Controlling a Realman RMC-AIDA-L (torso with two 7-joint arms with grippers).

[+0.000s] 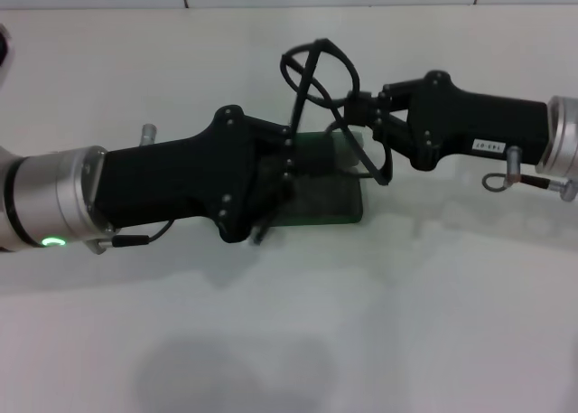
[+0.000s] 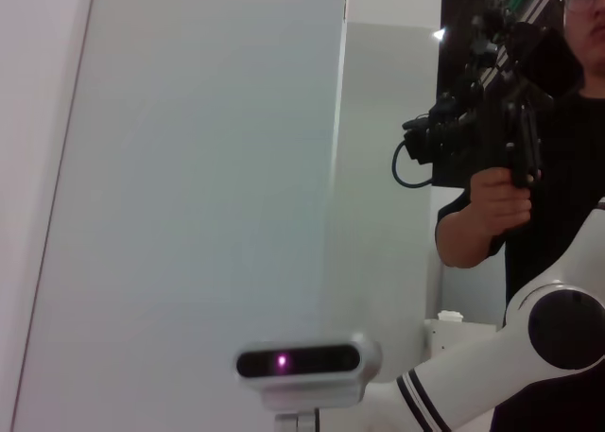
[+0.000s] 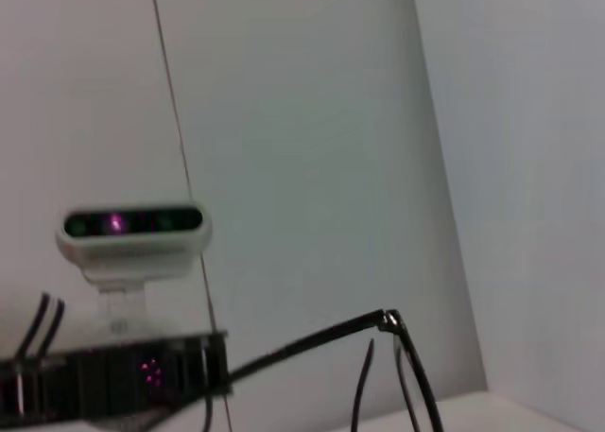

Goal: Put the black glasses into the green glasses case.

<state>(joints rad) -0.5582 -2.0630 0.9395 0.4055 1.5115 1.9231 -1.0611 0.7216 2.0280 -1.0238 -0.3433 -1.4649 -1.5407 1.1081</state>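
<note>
Holding the black glasses (image 1: 316, 74) above the open green glasses case (image 1: 330, 196) on the bench (image 1: 406, 323), our right gripper (image 1: 361, 106) pinches them; our left gripper (image 1: 284, 164) covers the case, jaws unreadable.

Thin black glasses (image 1: 316, 70) tilted above the open green glasses case (image 1: 330, 196); case flat on the table, felt-lined

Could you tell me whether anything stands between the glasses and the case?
Partly: the left gripper lies over the case's left part, hiding it. The right gripper holds the glasses above the case's far right corner, where nothing visible blocks them.
</note>
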